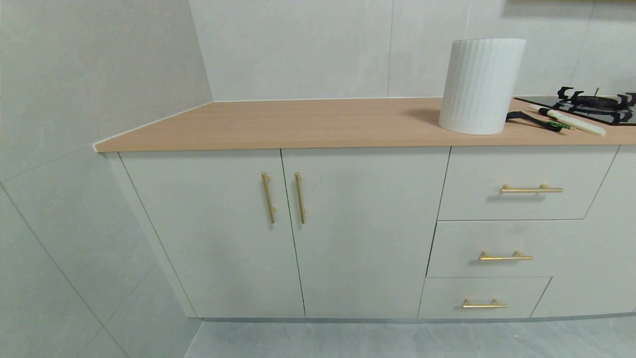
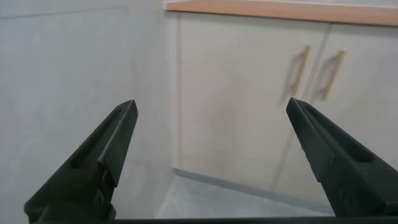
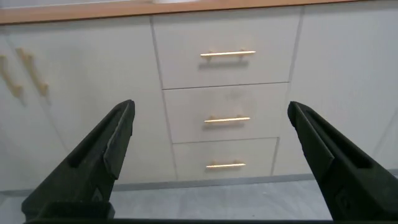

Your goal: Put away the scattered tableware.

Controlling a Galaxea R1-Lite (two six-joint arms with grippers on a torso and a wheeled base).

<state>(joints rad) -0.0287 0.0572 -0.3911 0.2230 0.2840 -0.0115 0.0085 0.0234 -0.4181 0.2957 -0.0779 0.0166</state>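
Observation:
On the wooden countertop [image 1: 298, 122] at the right, a white ribbed cylindrical holder [image 1: 481, 85] stands upright. Just right of it lie a black-handled utensil [image 1: 534, 120] and a white-handled utensil [image 1: 569, 120], reaching onto the stove edge. My left gripper [image 2: 211, 112] is open, held low in front of the double cabinet doors [image 2: 317, 71] with nothing between its fingers. My right gripper [image 3: 211, 118] is open too, low before the stack of three drawers [image 3: 227, 112], also holding nothing.
A black gas hob [image 1: 596, 104] sits at the counter's far right. Below are two cabinet doors [image 1: 283, 228] with gold handles and three drawers [image 1: 516, 189]. A tiled wall [image 1: 74, 149] closes the left side. Grey floor [image 1: 397, 340] runs in front.

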